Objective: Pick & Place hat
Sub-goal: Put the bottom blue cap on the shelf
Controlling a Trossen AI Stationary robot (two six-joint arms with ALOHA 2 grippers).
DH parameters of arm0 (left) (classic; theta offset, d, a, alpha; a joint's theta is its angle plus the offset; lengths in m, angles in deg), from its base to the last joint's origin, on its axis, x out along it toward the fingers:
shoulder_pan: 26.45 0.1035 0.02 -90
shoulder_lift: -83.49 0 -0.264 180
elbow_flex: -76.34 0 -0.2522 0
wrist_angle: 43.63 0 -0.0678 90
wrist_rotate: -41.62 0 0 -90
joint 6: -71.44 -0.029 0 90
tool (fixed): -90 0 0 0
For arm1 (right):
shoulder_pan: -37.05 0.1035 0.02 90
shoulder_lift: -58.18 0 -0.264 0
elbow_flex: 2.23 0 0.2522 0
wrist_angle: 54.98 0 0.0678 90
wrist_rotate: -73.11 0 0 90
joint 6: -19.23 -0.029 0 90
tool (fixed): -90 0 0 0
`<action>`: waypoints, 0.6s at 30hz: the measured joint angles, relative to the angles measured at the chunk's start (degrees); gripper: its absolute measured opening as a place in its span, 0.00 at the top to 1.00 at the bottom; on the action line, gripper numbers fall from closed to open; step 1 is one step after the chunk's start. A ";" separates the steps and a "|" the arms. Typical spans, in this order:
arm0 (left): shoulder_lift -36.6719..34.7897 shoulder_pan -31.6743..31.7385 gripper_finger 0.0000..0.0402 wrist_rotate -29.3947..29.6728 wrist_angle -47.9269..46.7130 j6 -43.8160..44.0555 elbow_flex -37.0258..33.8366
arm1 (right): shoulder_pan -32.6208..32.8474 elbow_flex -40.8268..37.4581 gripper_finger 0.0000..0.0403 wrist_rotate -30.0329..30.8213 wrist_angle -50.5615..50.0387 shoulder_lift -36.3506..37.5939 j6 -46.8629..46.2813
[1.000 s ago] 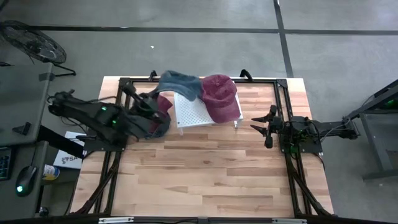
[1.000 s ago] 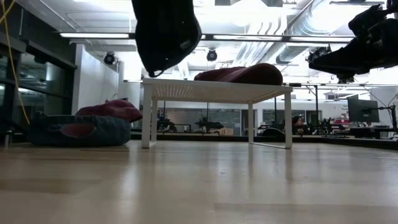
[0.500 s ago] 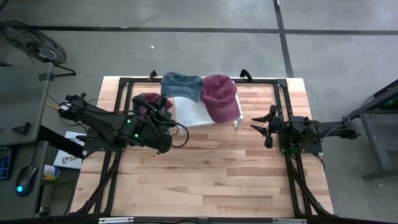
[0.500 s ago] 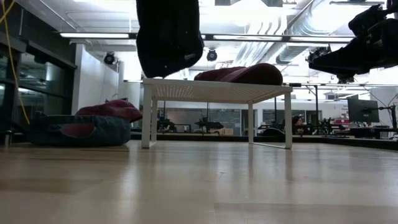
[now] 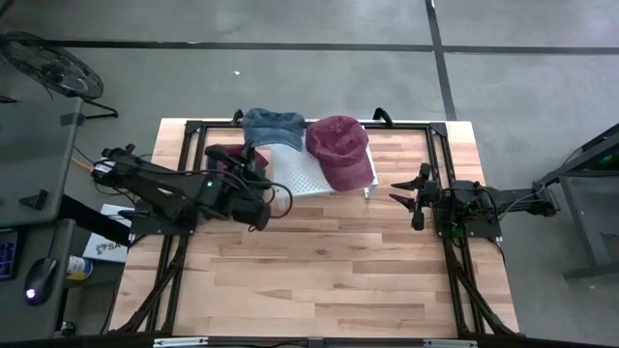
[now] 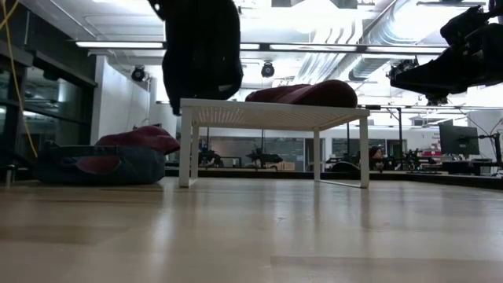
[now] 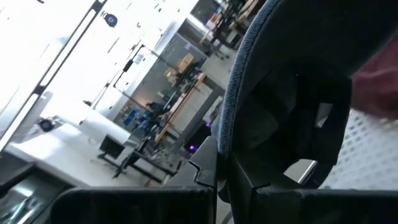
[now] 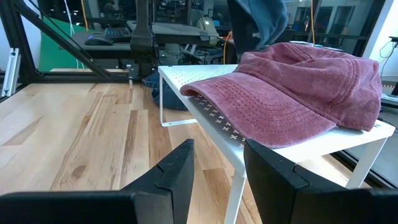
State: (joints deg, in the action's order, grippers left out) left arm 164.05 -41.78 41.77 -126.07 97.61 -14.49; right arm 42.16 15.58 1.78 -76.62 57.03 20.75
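Left hand (image 5: 253, 162) clamped on a blue denim hat (image 5: 273, 129), held aloft over the far left corner of the white perforated rack (image 5: 308, 175). From the low view the hat (image 6: 200, 51) hangs just above the rack top (image 6: 271, 113).

Maroon hat (image 5: 340, 148) occupies the rack's right half, brim toward the front. Two more hats on the desk (image 5: 319, 261) left of the rack: a maroon one (image 6: 140, 138) atop a denim one (image 6: 98, 165).

Right hand (image 5: 404, 190) waits right of the rack, fingers parted, empty.
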 joint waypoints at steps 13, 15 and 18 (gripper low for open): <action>0.44 1.48 0.98 -0.22 3.23 1.13 -6.19 | 0.01 0.00 0.67 0.00 0.00 0.00 0.00; 0.39 1.48 0.98 -0.17 4.25 1.11 -6.50 | 0.01 0.00 0.67 0.00 -0.01 0.00 0.00; 1.22 1.48 0.98 -0.02 5.07 1.13 -6.64 | -0.01 0.00 0.67 0.00 0.00 0.00 0.00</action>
State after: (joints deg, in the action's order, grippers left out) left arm 165.27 -40.30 41.75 -121.01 98.75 -21.13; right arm 42.15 15.58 1.78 -76.62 57.03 20.75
